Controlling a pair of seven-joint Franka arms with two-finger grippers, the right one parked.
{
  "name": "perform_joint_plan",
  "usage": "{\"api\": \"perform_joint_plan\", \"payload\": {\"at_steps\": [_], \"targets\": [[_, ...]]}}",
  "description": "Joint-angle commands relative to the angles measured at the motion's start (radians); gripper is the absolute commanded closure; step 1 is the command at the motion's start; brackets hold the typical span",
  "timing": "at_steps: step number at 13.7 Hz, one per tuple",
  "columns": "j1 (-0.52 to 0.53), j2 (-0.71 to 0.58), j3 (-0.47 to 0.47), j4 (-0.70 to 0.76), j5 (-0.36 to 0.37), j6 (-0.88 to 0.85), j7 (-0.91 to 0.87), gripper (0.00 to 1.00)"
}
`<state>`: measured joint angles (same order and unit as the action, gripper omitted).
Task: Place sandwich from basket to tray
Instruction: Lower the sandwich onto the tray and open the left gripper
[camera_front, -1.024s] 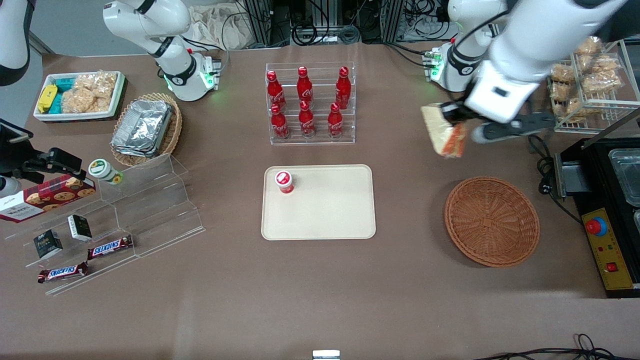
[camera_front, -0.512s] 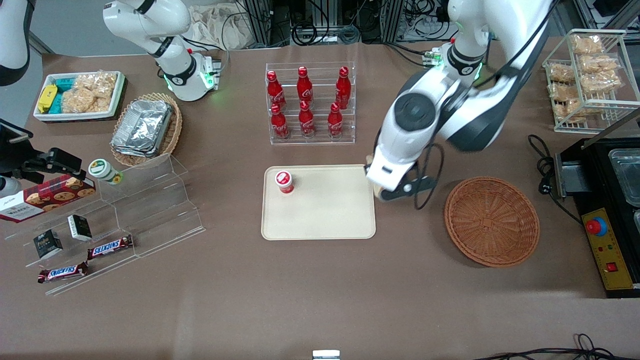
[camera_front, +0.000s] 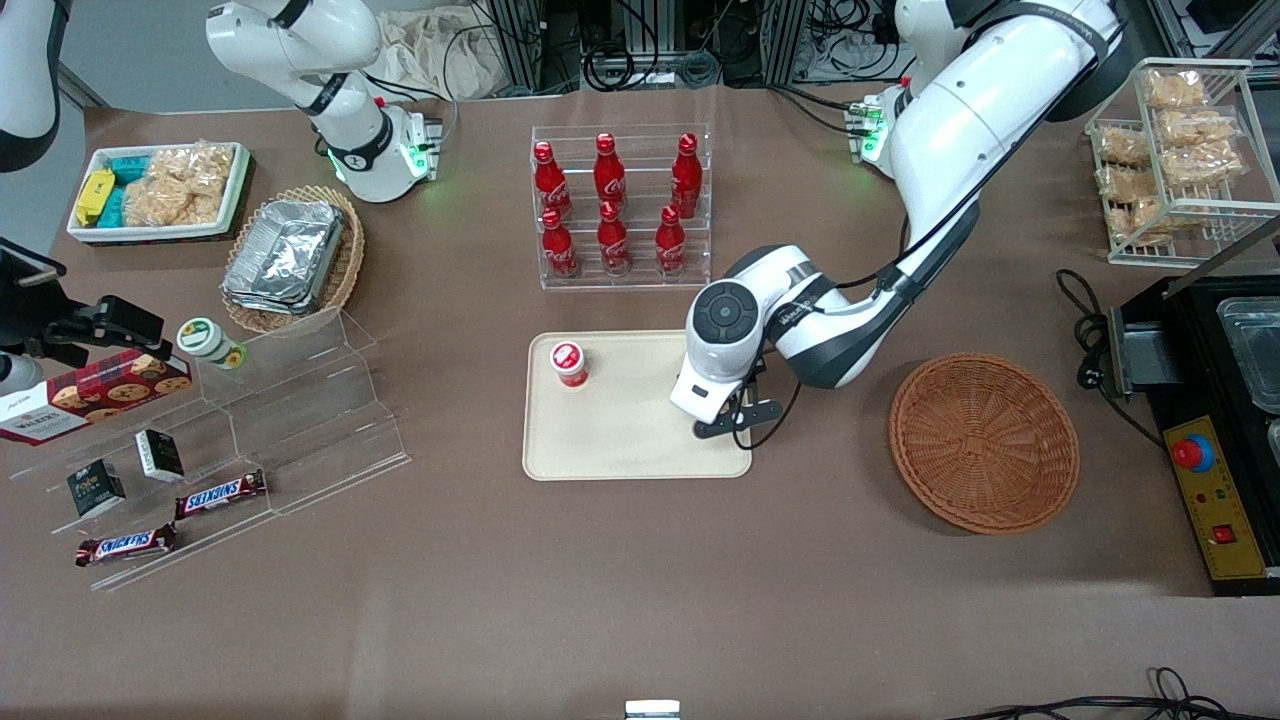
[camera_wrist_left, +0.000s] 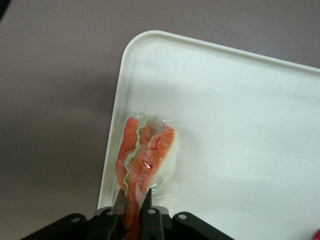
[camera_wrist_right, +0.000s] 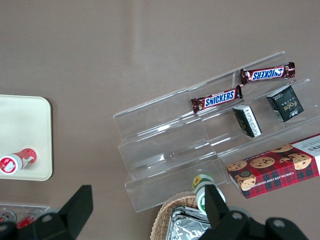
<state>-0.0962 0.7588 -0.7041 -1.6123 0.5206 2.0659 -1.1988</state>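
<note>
The sandwich (camera_wrist_left: 145, 155), a wrapped wedge with orange-red filling at its cut edge, hangs low over the beige tray (camera_wrist_left: 240, 125) just inside the rim. My left gripper (camera_wrist_left: 134, 197) is shut on the sandwich's upper end. In the front view the gripper (camera_front: 722, 425) is over the tray (camera_front: 620, 420) at the edge nearest the working arm's end, and the wrist hides the sandwich there. The round reddish-brown basket (camera_front: 984, 440) sits empty on the table, toward the working arm's end from the tray.
A red-capped cup (camera_front: 569, 363) stands on the tray at its parked-arm end. A clear rack of cola bottles (camera_front: 620, 205) is farther from the camera than the tray. A black machine (camera_front: 1215, 400) and a wire rack of snack bags (camera_front: 1180, 150) stand at the working arm's end.
The gripper has carried the sandwich from high up near the wire rack down and across to the tray's edge, ending lower and over the tray surface.
</note>
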Motion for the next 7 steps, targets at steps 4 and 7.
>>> {"api": "perform_joint_plan", "payload": {"at_steps": [4, 7], "targets": [[0.012, -0.076, -0.006, 0.038, 0.019, -0.013, -0.137, 0.0], [0.102, -0.24, -0.012, 0.032, -0.002, -0.061, -0.186, 0.0]]}}
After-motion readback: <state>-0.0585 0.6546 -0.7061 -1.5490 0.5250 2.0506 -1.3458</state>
